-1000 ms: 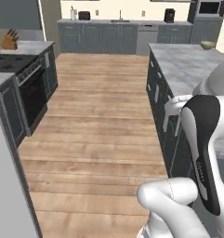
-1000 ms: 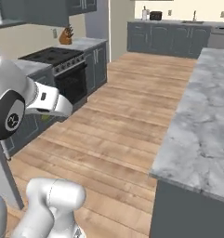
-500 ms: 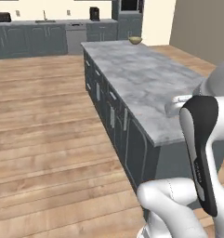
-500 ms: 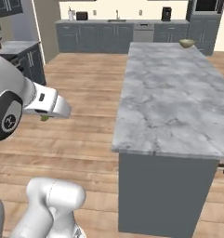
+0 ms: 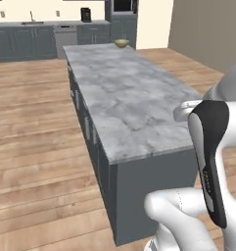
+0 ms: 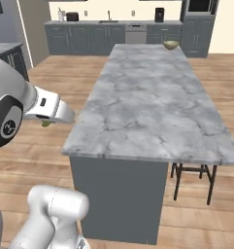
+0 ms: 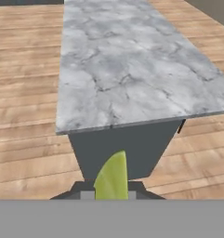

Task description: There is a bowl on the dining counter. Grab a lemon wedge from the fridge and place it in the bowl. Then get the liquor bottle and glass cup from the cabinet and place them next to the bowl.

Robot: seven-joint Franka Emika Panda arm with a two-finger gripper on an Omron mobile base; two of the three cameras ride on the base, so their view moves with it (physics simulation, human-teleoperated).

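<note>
The gripper (image 7: 111,194) was clamped on the lemon wedge (image 7: 112,176), held off the counter's (image 6: 152,102) near end, above the floor (image 5: 36,142). The bowl (image 6: 171,44) sat at the counter's far end, near its right edge.

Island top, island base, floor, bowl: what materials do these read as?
Dining counter: top looks like polished grey marble or stone, with darker veining. Its base: flat dark grey, likely painted panel, matte. Floor: warm brown wood planks, with visible seams and grain. Bowl: dull yellow-olive, too small to tell; could be ceramic or plastic.
</note>
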